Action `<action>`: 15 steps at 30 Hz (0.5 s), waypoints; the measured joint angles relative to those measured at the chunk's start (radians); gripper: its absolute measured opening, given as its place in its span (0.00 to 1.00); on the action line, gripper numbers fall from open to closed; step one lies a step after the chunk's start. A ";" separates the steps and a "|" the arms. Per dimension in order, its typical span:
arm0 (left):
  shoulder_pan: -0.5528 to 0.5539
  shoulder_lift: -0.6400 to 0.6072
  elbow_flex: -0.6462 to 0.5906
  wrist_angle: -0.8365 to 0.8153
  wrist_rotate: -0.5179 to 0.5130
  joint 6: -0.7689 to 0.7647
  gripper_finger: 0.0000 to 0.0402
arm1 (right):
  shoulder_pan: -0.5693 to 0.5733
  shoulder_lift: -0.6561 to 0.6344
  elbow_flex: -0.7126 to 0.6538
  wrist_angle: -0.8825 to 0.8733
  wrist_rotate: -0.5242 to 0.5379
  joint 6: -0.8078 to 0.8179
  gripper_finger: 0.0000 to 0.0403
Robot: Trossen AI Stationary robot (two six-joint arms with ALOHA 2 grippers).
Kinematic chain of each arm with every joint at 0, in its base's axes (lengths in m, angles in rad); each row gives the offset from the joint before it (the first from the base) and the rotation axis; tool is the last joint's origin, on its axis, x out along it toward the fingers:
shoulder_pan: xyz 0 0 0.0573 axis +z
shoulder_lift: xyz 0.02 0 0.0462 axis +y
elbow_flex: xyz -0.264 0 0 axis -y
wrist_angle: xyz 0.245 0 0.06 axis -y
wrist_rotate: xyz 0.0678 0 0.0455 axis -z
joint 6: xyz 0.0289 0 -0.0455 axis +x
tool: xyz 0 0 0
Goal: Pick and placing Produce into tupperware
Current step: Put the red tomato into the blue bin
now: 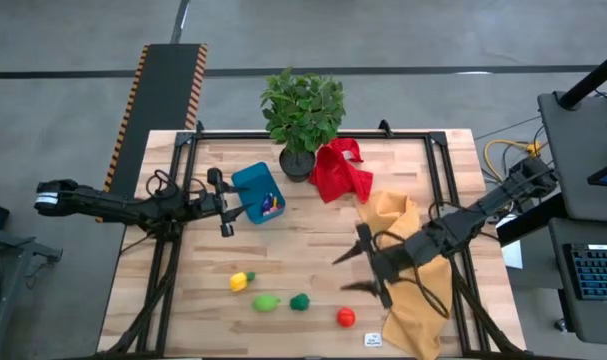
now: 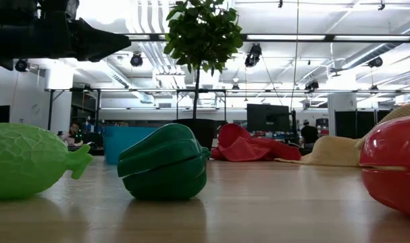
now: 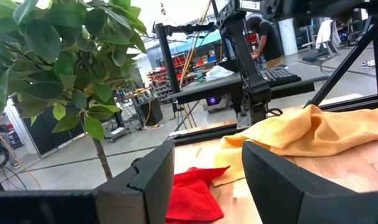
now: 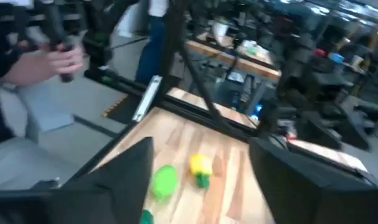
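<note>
The right gripper hangs over the table's right half with its 2 fingers spread and empty, tips aimed left toward the produce. The red piece lies nearest it at the near edge; the dark green piece, the light green piece and the yellow piece sit in a loose row farther left. The left gripper holds beside the blue tupperware at the far left, fingers parted, grasping nothing. A few pieces already sit in the tub. The right arm passes above the yellow cloth, so a reach could drag it. These rounded toys may also roll from an off-centre pinch.
</note>
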 joint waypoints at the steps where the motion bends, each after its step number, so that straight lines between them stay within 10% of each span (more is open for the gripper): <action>1: 0.000 0.000 0.000 0.001 0.000 0.000 0.43 | 0.009 0.014 0.008 -0.003 0.001 -0.008 0.71; 7: 0.000 0.000 0.000 0.000 0.000 0.000 0.43 | 0.053 0.108 0.094 -0.059 0.011 0.084 0.88; 15: 0.000 0.001 0.000 0.001 0.000 -0.001 0.43 | 0.084 0.232 0.232 -0.405 0.011 0.518 0.85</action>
